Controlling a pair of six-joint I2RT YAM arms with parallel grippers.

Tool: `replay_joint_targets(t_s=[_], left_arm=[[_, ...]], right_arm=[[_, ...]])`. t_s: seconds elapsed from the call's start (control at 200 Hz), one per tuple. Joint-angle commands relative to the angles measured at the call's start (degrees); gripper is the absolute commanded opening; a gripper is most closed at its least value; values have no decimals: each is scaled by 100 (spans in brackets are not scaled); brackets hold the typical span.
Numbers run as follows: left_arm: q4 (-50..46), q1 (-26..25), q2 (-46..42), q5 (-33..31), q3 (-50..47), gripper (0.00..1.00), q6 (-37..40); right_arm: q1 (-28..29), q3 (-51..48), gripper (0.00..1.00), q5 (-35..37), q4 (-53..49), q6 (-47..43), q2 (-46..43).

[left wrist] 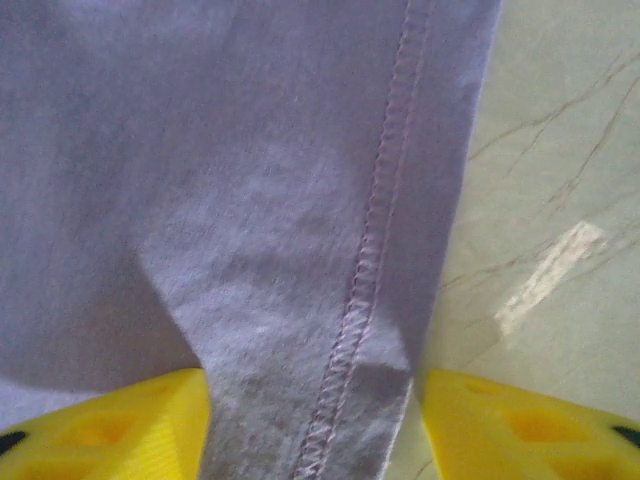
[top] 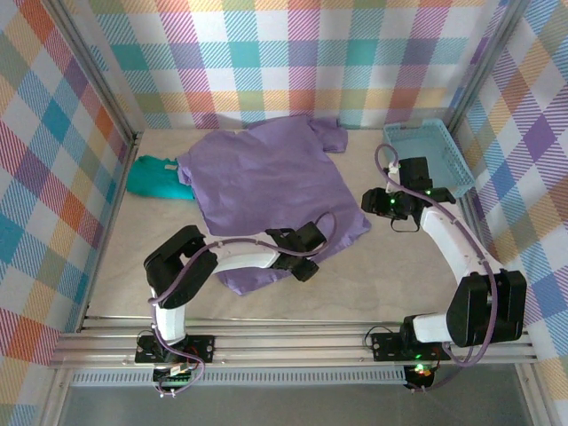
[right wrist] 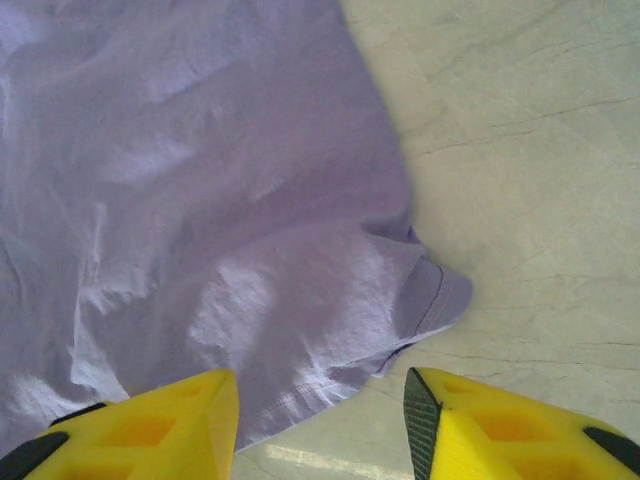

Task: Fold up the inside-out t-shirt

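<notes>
The inside-out t-shirt is lavender-purple and lies spread over the middle of the table, one sleeve at the far right. My left gripper rests over its near edge. In the left wrist view its yellow fingers stand apart, with the stitched hem lying loose between them; the left gripper is open. My right gripper hovers by the shirt's right corner. The right gripper is open too, just short of the t-shirt's corner, and holds nothing.
A teal-green folded garment lies at the far left, partly under the shirt. A light blue basket stands at the far right, behind the right arm. Checked walls close in three sides. Bare table lies right of the shirt.
</notes>
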Motion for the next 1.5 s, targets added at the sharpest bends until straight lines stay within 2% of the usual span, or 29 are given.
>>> replay_joint_targets(t_s=[0.0, 0.175, 0.285, 0.35, 0.485, 0.705, 0.965, 1.155, 1.215, 1.274, 1.354, 1.494], left_arm=[[5, 13, 312, 105, 118, 46, 104], [4, 78, 408, 278, 146, 18, 39], [-13, 164, 370, 407, 203, 5, 19], [-44, 209, 230, 575, 214, 1, -22], [-39, 352, -354, 1006, 175, 0, -186], [-169, 757, -1131, 1695, 163, 0, -353], [-291, 1379, -1825, 1929, 159, 0, -802], [-129, 1889, -2519, 1950, 133, 0, -1511], [-168, 2012, -2645, 1933, 188, 0, -1643], [-274, 2088, -2709, 1917, 315, 0, -1653], [-451, 2135, -2739, 1848, 484, 0, -1568], [-712, 2231, -2776, 1754, 717, 0, -1523]], right_arm=[[14, -105, 49, -174, 62, 88, -118], [14, -246, 49, -339, 110, 186, -257], [14, -333, 49, -386, 45, 204, -424], [14, -403, 50, -348, -19, 206, -609], [14, -652, 51, -139, -120, 203, -1142], [38, -1113, 51, -229, -78, 262, -1667], [373, -1723, 52, -870, 596, 315, -1886], [682, -1990, 51, -786, 1039, 366, -1878], [1009, -2096, 50, -1014, 1382, 193, -1912], [1527, -2301, 49, -911, 1869, 18, -1924], [2209, -2708, 47, -442, 2961, -116, -1690], [2937, -3017, 45, 199, 4939, -519, -649]])
